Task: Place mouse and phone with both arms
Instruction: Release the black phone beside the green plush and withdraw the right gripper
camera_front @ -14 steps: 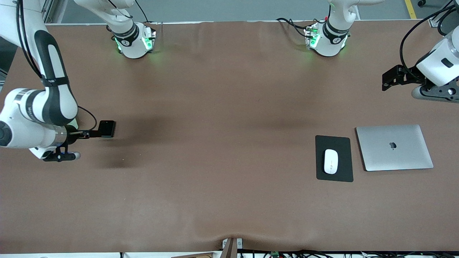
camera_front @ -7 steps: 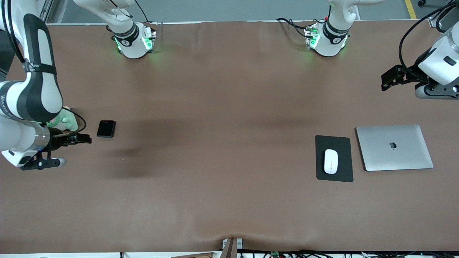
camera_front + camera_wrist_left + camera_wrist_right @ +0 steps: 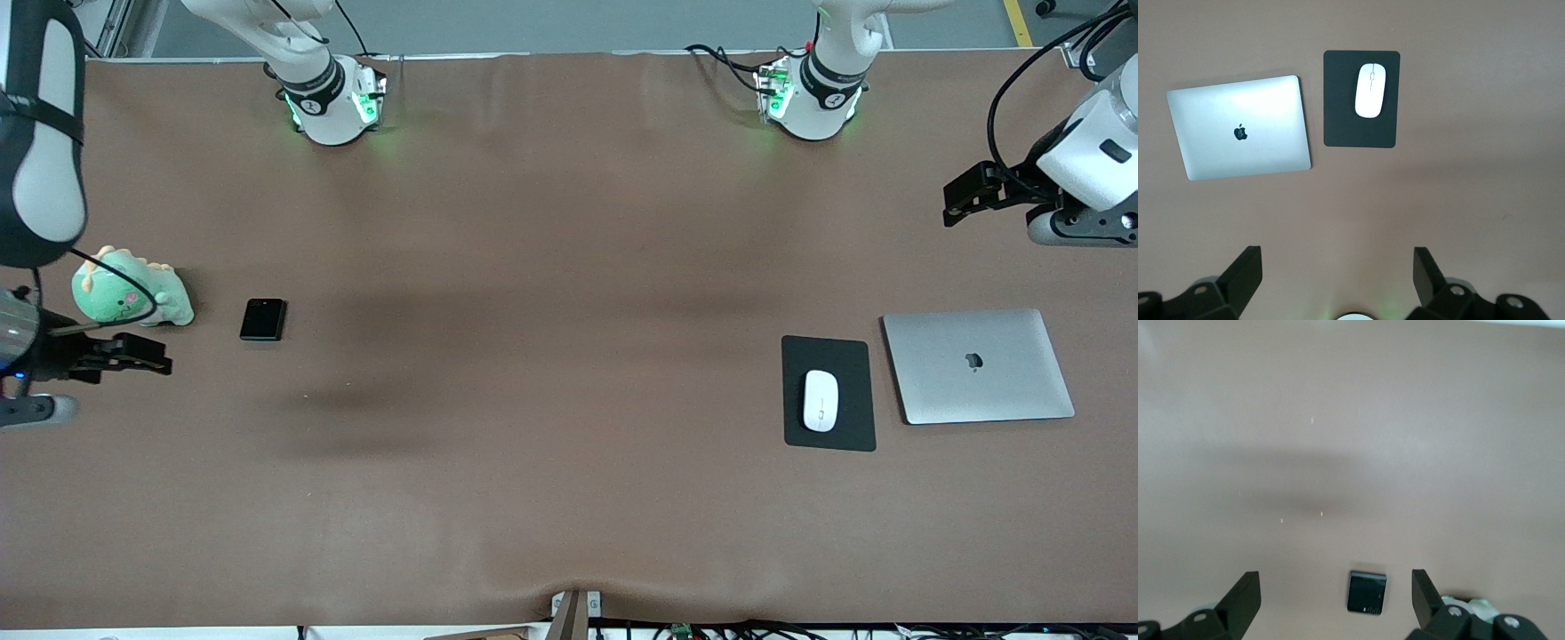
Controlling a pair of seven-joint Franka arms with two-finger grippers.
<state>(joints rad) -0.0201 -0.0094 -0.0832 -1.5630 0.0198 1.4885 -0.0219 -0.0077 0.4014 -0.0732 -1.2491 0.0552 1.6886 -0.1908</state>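
The black phone (image 3: 263,319) lies flat on the table toward the right arm's end. It also shows in the right wrist view (image 3: 1367,592), between my open fingers but well below them. My right gripper (image 3: 151,358) is open and empty, above the table beside the phone, at the table's end. The white mouse (image 3: 821,400) sits on a dark pad (image 3: 831,356) toward the left arm's end, and shows in the left wrist view (image 3: 1370,90). My left gripper (image 3: 956,200) is open and empty, high above the table's end.
A closed silver laptop (image 3: 978,364) lies beside the pad, toward the left arm's end. A green plush toy (image 3: 132,298) sits beside the phone near my right gripper. The table top is smooth and brown.
My right gripper has drawn away from the phone toward the table's end, uncovering the plush toy. The phone has stayed in place. The left arm has barely moved.
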